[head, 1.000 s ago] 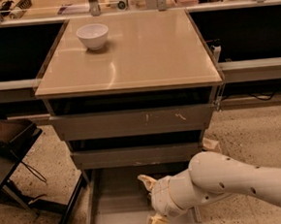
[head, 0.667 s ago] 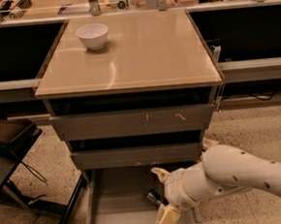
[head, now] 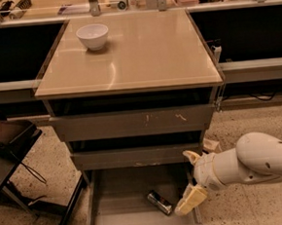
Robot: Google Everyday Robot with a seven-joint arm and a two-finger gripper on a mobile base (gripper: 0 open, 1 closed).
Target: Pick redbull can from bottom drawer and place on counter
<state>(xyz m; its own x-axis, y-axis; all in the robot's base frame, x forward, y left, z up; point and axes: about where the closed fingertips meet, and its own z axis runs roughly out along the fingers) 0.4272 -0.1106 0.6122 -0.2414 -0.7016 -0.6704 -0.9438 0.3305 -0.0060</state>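
I have one camera, and it looks down on the cabinet from the front. The counter (head: 142, 60) fills the upper middle of the frame, glossy beige. A white bowl (head: 92, 36) stands upright near its upper left corner. Along the top edge, behind the counter, runs a cluttered shelf (head: 74, 10) with metal posts.

Below the counter sit the two upper drawers (head: 132, 124), one under the other, their grey fronts scuffed. The bottom drawer (head: 114, 209) is pulled out at the bottom middle of the frame, and I can see its flat grey floor.

The can (head: 160, 202) lies on its side on that floor, right of centre, set on a slant.

My arm (head: 262, 161) comes in white from the right edge, low in the frame. The gripper (head: 185, 180) hangs over the right side of the bottom drawer, lower right of centre, spread wide and holding nothing. Its upper finger (head: 191, 155) is in front of the right end of the drawer above. The lower finger (head: 191, 200) reaches down into the bottom drawer, just right of the can — I cannot tell whether the two touch.

At the left edge a dark stand (head: 7, 144) sits on the speckled floor (head: 258, 120).
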